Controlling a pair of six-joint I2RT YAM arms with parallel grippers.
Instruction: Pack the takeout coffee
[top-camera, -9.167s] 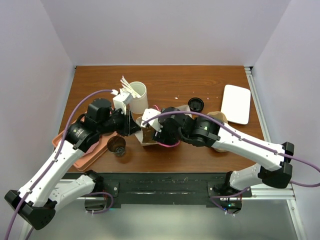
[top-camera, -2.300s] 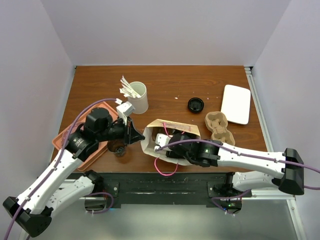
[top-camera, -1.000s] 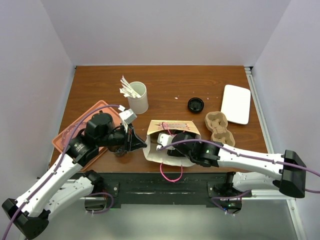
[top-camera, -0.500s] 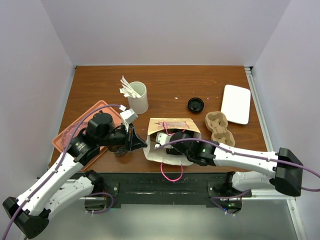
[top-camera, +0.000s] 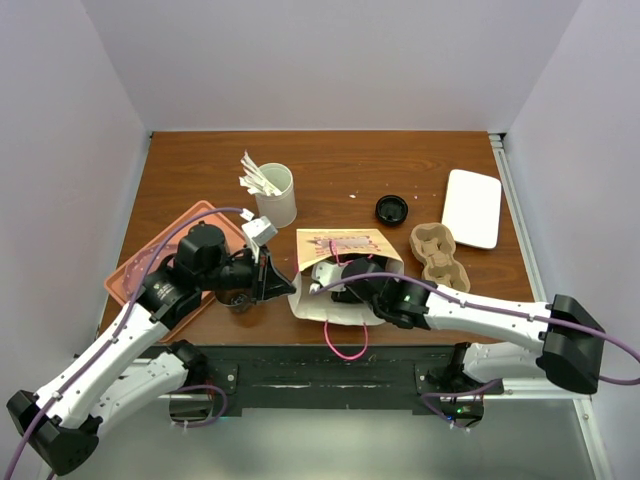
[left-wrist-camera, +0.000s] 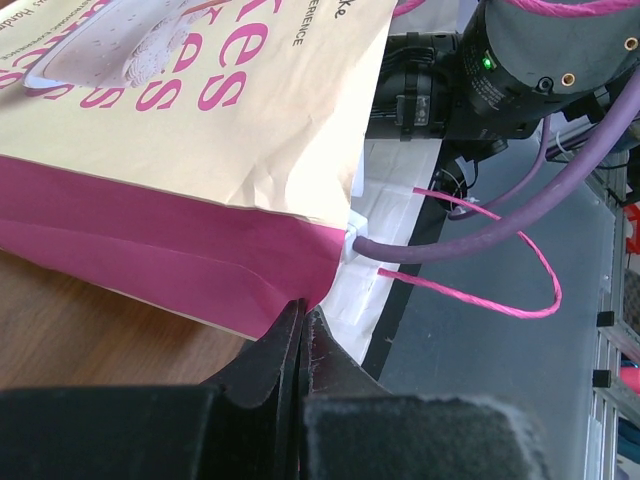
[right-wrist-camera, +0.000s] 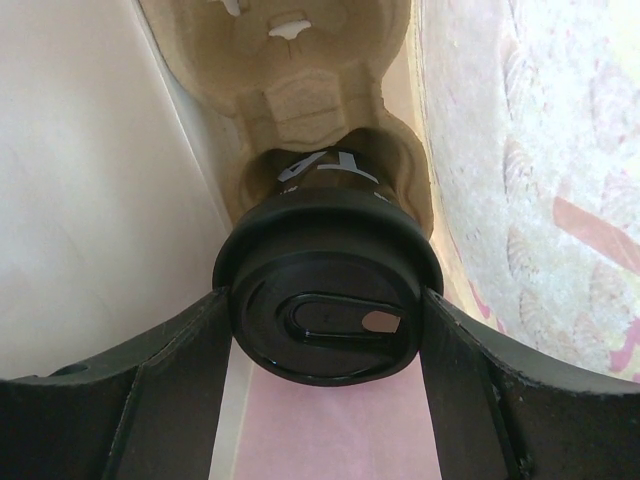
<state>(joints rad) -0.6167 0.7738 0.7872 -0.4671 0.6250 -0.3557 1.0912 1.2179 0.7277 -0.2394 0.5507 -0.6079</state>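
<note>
Overhead, the paper bag (top-camera: 345, 245) lies on the table (top-camera: 330, 160) with its mouth toward the near edge. My left pincer (top-camera: 278, 285) meets the bag's left edge. My right arm (top-camera: 470, 310) reaches into the mouth, and the bag hides its tip. A spare pulp carrier (top-camera: 435, 252) and a loose black lid (top-camera: 391, 208) sit outside, to the right.

Left wrist view: my left pincer is fully closed, tips at the bag's pink side fold, apparently pinching the paper to steady it.

Right wrist view: my right pincer (right-wrist-camera: 328, 330) stands wide, with both fingers (right-wrist-camera: 170, 390) pressed against the lid of the takeout coffee (right-wrist-camera: 330, 300). The cup is inside the bag and appears seated in a well of an inner pulp carrier (right-wrist-camera: 290, 70).

Status: by my judgement, the coffee is bagged. Remaining: release the cup, withdraw the arm, let go of the bag.
</note>
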